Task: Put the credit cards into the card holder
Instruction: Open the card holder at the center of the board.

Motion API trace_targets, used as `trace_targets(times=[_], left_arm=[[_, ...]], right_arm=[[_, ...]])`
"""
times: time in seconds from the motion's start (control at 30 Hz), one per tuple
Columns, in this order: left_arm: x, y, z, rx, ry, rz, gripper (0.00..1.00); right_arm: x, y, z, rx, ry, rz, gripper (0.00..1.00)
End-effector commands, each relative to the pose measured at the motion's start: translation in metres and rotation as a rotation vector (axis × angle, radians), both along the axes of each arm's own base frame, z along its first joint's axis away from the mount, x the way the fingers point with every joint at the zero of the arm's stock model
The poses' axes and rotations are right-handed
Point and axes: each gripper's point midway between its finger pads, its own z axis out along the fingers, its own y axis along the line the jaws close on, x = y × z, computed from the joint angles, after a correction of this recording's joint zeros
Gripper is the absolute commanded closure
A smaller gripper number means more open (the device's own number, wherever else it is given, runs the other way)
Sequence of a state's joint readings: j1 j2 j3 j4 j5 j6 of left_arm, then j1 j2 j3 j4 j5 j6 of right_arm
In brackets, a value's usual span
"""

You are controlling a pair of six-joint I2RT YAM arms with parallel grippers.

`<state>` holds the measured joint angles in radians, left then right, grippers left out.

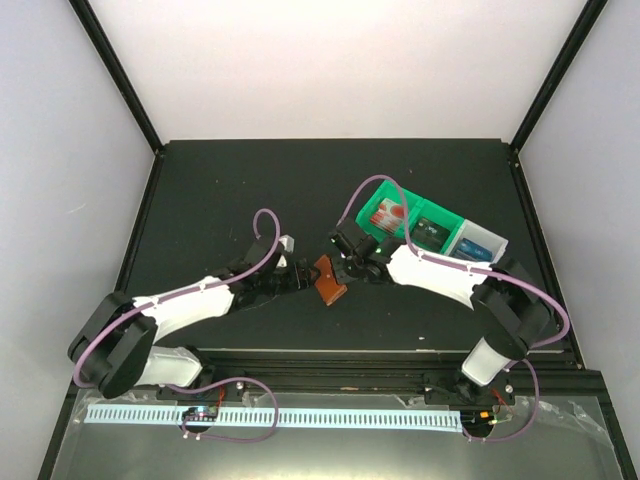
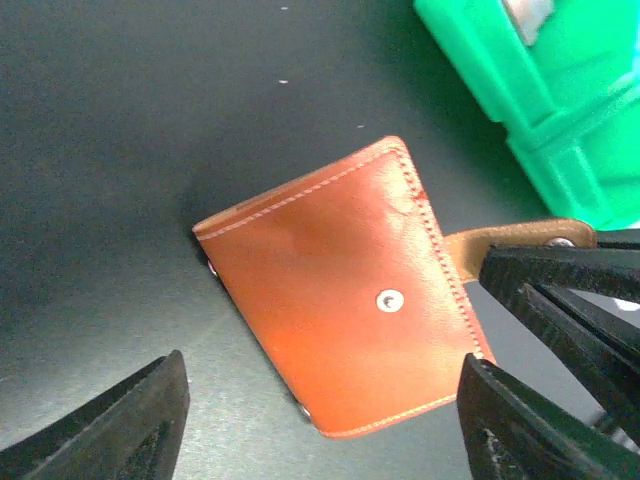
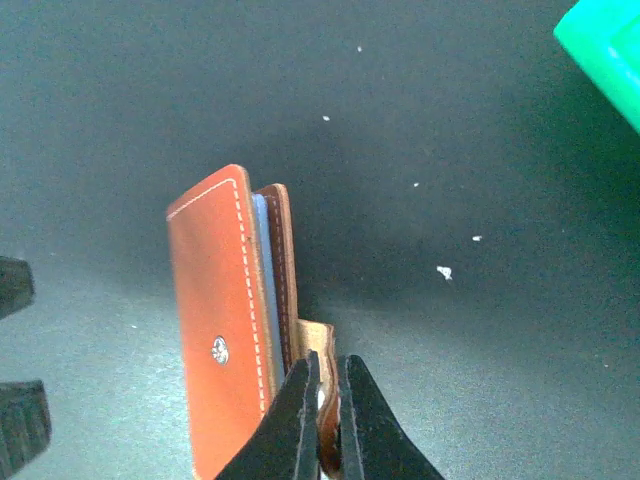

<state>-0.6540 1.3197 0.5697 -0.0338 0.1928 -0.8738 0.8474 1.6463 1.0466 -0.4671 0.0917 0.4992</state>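
Card holder, tab in right claw

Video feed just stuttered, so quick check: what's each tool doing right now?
Left tool: open, holding nothing.
Right tool: closed on the snap tab of the card holder.

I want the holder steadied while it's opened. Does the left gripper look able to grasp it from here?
Probably yes: the left gripper is open, and the holder lies just ahead between its fingers with nothing in between. The right gripper pinches only the tab.
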Motion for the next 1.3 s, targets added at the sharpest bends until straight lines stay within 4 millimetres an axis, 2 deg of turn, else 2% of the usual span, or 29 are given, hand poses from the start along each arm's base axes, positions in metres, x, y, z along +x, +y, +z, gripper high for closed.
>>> trace_targets(times=[0.0,0.03,0.1,0.13,0.53,0.67,0.9,1.17,1.27], left_arm=[[-0.001,-0.01,0.018,-0.116,-0.035,-0.067,0.21],[-0.001,-0.011,0.02,-0.124,-0.039,-0.077,0.17],[0.0,-0.013,0.024,-0.132,-0.049,-0.094,0.02],[-0.001,-0.015,0.026,-0.135,-0.052,-0.104,0.01],[0.001,-0.023,0.027,-0.19,-0.052,-0.175,0.01],[0.002,-0.023,0.02,-0.165,-0.027,-0.176,0.02],[0.001,-0.019,0.002,-0.116,0.025,-0.167,0.13],[0.004,-0.015,0.001,-0.071,0.025,-0.161,0.08],[0.004,-0.014,-0.003,-0.056,0.036,-0.16,0.13]], right_arm=[[-0.001,0.003,0.025,0.037,-0.012,0.008,0.99],[-0.001,0.003,0.027,0.043,-0.012,0.009,0.99],[-0.003,0.005,0.03,0.056,-0.006,0.016,0.99],[-0.004,0.006,0.032,0.063,-0.005,0.02,0.99],[-0.009,0.015,0.044,0.128,-0.012,0.063,0.99],[-0.008,0.014,0.042,0.12,-0.011,0.057,0.99],[-0.009,0.013,0.038,0.118,-0.005,0.059,0.99],[-0.013,0.021,0.044,0.155,0.001,0.096,0.99],[-0.013,0.021,0.042,0.151,0.002,0.097,0.99]])
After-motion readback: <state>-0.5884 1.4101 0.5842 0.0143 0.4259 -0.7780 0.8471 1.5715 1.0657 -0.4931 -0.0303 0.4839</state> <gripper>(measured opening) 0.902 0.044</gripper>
